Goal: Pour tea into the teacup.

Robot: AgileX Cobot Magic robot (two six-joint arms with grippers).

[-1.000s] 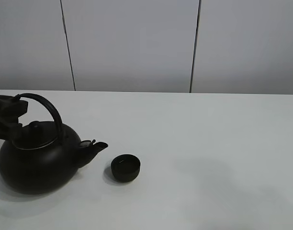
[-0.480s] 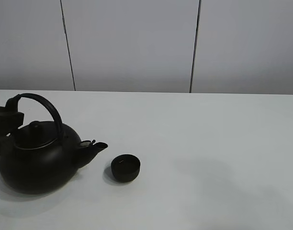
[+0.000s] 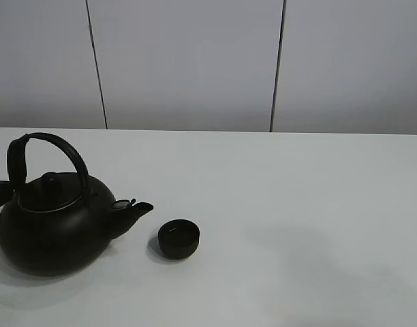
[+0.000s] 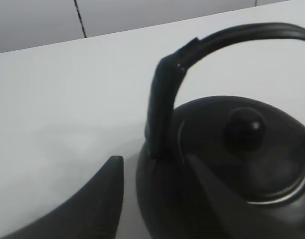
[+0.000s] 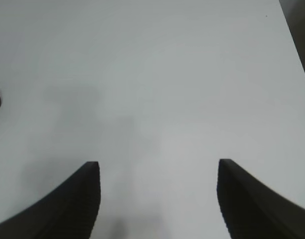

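Standing just beside the kettle, off its spout, the teacup is seen on the tabletop. At the kettle's handle side, the left tool is spread, gripping nothing. The right tool is spread wide and empty.

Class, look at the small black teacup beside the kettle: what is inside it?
The teacup stands upright by the kettle spout, its mouth open. Its interior looks uniformly dark with a faint glint; whether that is tea or bare cup cannot be told.
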